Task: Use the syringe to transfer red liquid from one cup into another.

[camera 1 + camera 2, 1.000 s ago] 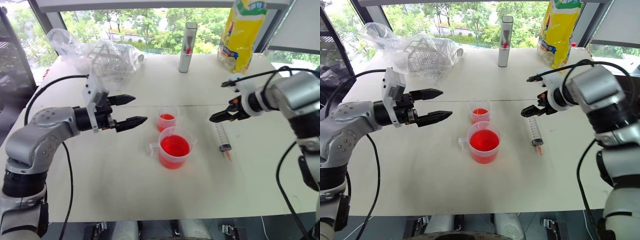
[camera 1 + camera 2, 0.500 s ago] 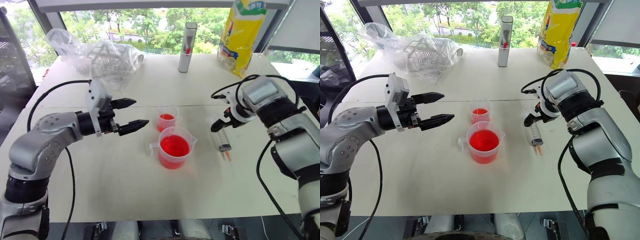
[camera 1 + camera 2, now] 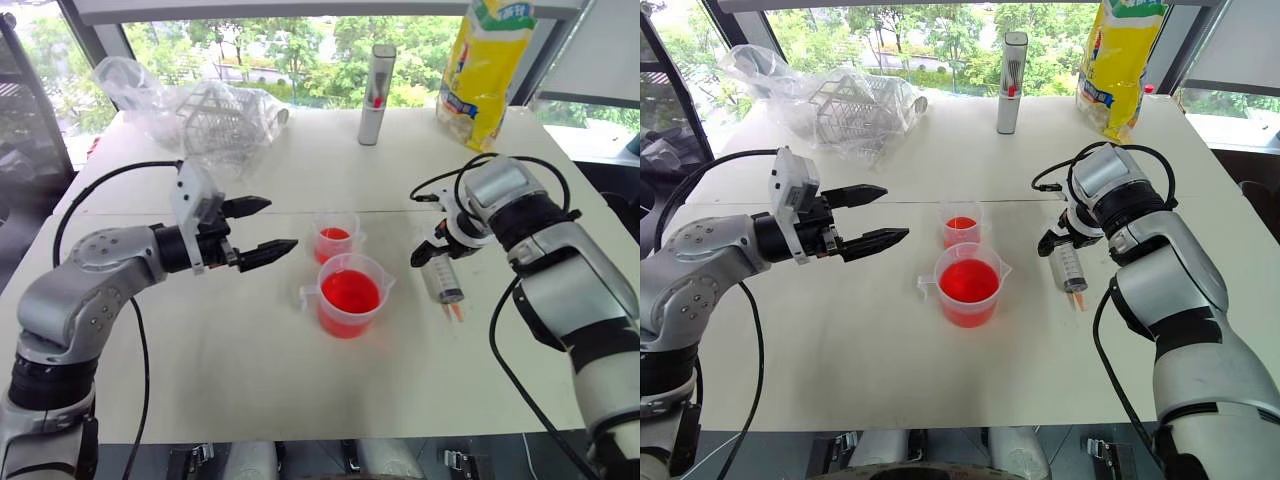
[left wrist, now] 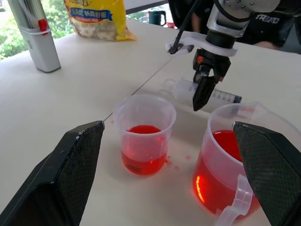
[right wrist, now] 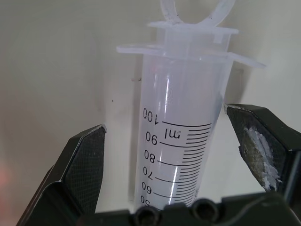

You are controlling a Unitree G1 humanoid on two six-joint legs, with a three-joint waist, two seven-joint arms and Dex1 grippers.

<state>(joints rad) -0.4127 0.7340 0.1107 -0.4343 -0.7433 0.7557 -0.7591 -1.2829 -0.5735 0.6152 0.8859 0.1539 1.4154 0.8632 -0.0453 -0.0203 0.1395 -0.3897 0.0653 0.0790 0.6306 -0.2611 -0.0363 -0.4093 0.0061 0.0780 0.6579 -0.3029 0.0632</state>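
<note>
The syringe (image 3: pixel 443 280) is laid flat on the white tabletop (image 3: pixel 300 380), to the right of the two cups. Its small orange tip is pointed toward the robot. In the right wrist view, the clear barrel (image 5: pixel 183 150) is seen between the two black fingers (image 5: pixel 82 165), with a gap on each side. Number marks are printed on the barrel. The right end effector (image 3: pixel 432 248) is pointed down just above the syringe's far end. It is spread wide, and nothing is held in it.

The big cup (image 3: pixel 349 296) with the side handle is placed near the middle of the tabletop. Red liquid (image 3: pixel 349 292) is seen inside it. The small cup (image 3: pixel 334 237) is set just behind it, with a little red liquid in it too.

The left end effector (image 3: pixel 262 227) is held in the air to the left of the cups, pointed toward them. It is wide open, and nothing is held in it.

A silver cylinder (image 3: pixel 376 80), a yellow bag (image 3: pixel 484 65) and a clear plastic bag (image 3: pixel 195 110) are seen at the far edge.
</note>
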